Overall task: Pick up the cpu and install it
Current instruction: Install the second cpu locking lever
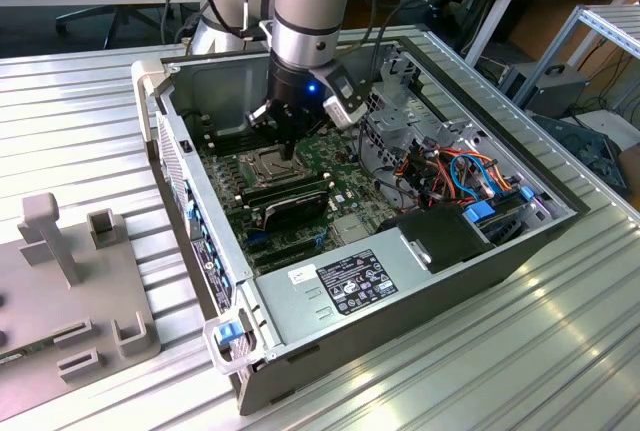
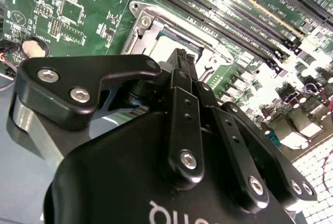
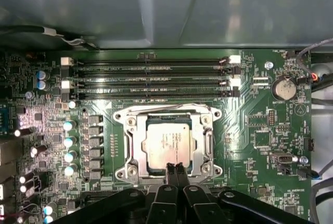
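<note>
The cpu, a small square chip with a dull silver top, lies flat inside the open socket frame on the green motherboard. My gripper hangs right over the socket's edge, its two black fingers pressed together with nothing between them, tips at the rim of the cpu. In the exterior view the gripper reaches down into the open computer case, just above the socket. The second wrist view looks along the shut gripper toward the socket.
Long black memory slots run beside the socket. A power supply, a drive cage and coloured cables fill the case toward the exterior view's right. A grey fixture plate lies on the ribbed metal table at the exterior view's left.
</note>
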Tool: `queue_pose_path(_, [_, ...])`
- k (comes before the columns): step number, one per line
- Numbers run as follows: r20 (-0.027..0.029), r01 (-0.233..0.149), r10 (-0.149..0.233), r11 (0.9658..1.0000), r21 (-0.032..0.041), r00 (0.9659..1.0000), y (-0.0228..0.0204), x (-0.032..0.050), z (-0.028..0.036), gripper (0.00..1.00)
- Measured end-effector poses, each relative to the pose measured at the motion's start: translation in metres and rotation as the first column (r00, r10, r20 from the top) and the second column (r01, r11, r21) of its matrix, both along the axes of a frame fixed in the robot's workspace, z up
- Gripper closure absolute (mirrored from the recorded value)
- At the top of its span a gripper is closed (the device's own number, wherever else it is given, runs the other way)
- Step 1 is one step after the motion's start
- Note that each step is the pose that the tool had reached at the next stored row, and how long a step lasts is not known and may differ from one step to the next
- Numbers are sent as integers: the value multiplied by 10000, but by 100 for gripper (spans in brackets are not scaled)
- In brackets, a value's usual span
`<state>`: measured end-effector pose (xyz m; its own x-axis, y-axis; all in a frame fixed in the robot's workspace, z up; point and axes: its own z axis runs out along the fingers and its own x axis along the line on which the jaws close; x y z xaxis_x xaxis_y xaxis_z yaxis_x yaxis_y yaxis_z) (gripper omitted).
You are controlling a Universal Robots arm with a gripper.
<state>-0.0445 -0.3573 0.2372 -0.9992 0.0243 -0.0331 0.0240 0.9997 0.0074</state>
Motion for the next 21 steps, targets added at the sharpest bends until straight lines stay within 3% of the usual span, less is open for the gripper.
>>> queue_pose_path(2, [-26,0,0,10000,0,10000,-46,8,5,89])
queue_pose_path(6, [-46,-1,1,10000,-1,10000,-80,17,10,89])
queue_pose_path(17, [-62,1,-1,10000,0,10000,-144,20,34,89])
queue_pose_path(21, [-40,-2,2,10000,1,10000,-151,-5,34,89])
